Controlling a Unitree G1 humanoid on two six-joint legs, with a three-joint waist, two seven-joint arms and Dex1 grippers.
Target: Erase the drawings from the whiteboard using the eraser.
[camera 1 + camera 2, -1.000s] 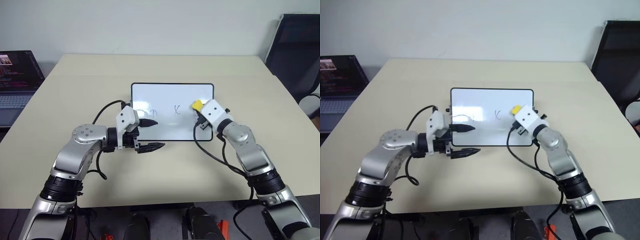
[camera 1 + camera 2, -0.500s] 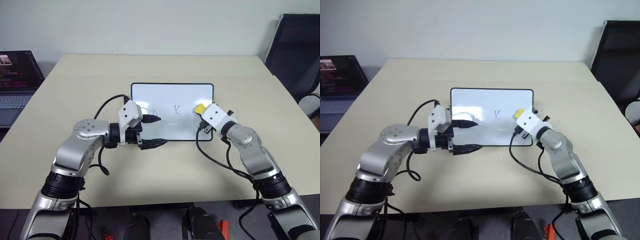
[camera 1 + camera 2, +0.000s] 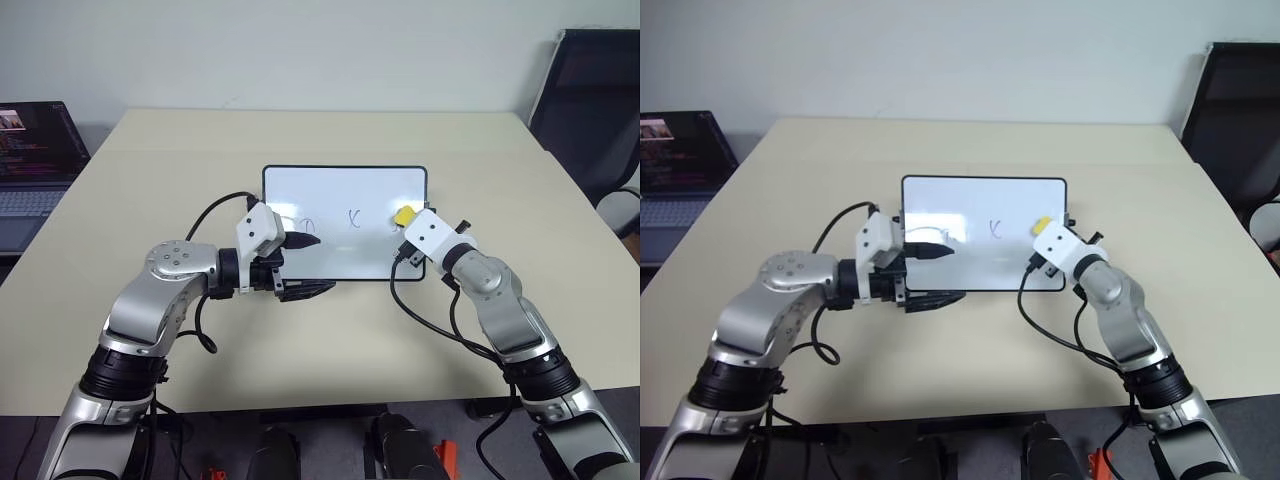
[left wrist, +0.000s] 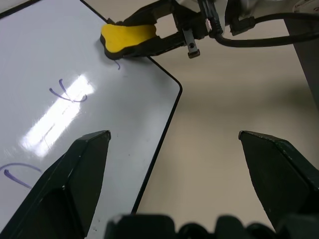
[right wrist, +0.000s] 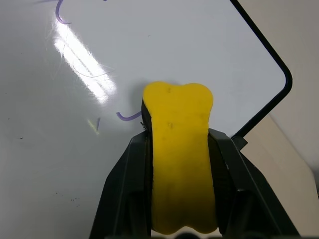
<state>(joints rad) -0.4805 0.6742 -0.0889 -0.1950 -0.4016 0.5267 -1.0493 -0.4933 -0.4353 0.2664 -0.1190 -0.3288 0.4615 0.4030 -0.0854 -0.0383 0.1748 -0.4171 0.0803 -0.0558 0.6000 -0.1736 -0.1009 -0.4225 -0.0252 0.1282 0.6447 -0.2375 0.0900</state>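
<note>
1. While the laptop [image 3: 30, 165] sits off the table's [image 3: 320, 330] left edge, the left end effector [image 3: 303, 264] has shifted in toward the whiteboard's [image 3: 340, 195] near left corner over the last second; its fingers are spread wide, one over the board and one over the table, gripping nothing.
2. On the board, the arrow-like mark [image 3: 306, 225] and the X [image 3: 354, 217] look untouched, so most of the erasing is not yet done.
3. At the board's right end, the oval seen a second ago is nearly gone; a short purple arc [image 5: 125, 117] is left just beside the eraser [image 5: 179, 149], which suggests that wiping has started there.
4. The right end effector [image 5: 179, 226] is clenched on the yellow eraser, its tip apparently touching the board near the far right corner.
</note>
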